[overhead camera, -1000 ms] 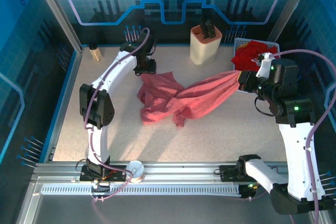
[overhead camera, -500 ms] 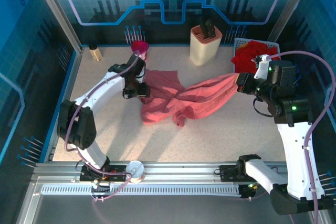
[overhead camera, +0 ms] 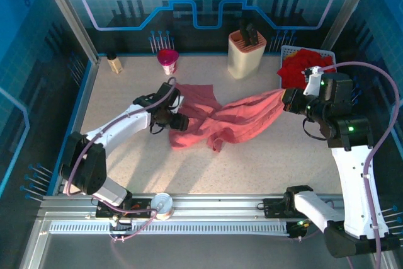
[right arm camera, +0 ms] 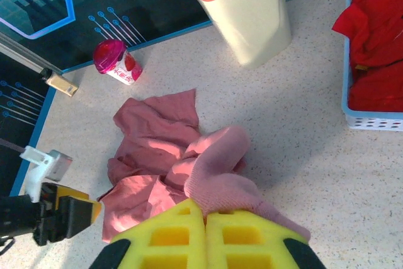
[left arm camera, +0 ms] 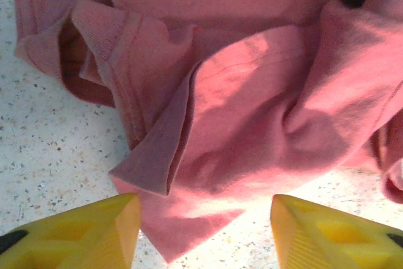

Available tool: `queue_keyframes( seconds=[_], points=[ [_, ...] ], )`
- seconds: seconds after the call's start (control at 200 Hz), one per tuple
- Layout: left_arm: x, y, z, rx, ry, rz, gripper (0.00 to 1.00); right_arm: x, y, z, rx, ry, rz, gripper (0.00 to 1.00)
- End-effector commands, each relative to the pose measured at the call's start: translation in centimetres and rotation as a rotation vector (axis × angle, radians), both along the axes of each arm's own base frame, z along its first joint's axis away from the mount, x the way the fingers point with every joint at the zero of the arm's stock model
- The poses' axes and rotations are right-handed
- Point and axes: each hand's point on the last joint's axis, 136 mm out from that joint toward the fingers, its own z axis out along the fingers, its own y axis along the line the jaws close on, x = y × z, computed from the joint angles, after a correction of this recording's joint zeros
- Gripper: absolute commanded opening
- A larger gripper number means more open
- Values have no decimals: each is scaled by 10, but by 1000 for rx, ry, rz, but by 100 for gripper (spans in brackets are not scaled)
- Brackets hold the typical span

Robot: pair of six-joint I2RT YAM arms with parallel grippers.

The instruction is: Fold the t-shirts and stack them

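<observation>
Early: pink tee [overhead camera: 214, 121] crumpled on tabletop [overhead camera: 264, 162], unfolded; red tees [overhead camera: 302, 64] in basket [right arm camera: 378, 121]. Right gripper [overhead camera: 284, 100] jaws clamp pink tee; left gripper [overhead camera: 178, 122] jaws apart, empty.

Pink t-shirt [left arm camera: 252, 124]: you see soft matt knit cloth, stitched hems.
Table [overhead camera: 264, 162]: your worktop, smooth speckled stone-look.
Basket [right arm camera: 371, 121]: white plastic mesh.
Left fingertips [left arm camera: 82, 234]: matt yellow, moulded.

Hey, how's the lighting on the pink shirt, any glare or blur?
Left wrist: a bright patch washes out the lower edge of the salmon-pink cloth t-shirt, and its folds are shadowed. Top external: sharp, with soft arm shadows on the speckled table. Right wrist: unevenly lit.
</observation>
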Motion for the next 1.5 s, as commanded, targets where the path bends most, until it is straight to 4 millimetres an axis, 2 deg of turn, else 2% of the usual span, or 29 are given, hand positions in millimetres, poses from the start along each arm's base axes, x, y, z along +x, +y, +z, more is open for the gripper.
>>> queue_keyframes(
  seconds=[0.0,0.135,0.26,0.4,0.47,0.655,0.74,0.836,0.936,1.091,1.296,1.416,1.496],
  points=[
    [7,5,-14,89,-3,-17,55,1,-2,4,19,-13,-10,0],
    [9,12,-24,159,-2,-4,54,0,-3,3,15,-11,-11,0],
    [16,22,-22,212,-46,29,54,1,-3,2,14,-7,-8,0],
    [21,22,-23,222,-64,29,54,2,-2,1,19,-5,-3,0],
    [22,24,-28,238,-60,29,50,2,-2,1,18,-5,-2,0],
    [23,20,-37,235,-53,22,31,1,-3,1,14,-5,-6,0],
    [23,20,-35,240,-60,25,19,0,-5,2,10,-6,-13,0],
    [25,25,-27,256,-80,43,0,0,-7,-1,10,6,-22,0],
    [29,37,-2,293,-142,105,0,0,-12,-7,1,27,-45,0],
    [27,56,60,315,-274,151,0,1,-20,-11,16,59,-74,0],
    [19,95,155,226,-420,251,0,12,-15,4,100,19,-67,0],
    [20,129,217,169,-580,347,0,26,-3,24,215,-14,-37,0],
    [23,153,254,153,-661,413,0,38,-2,35,244,-27,-40,0]
  ],
)
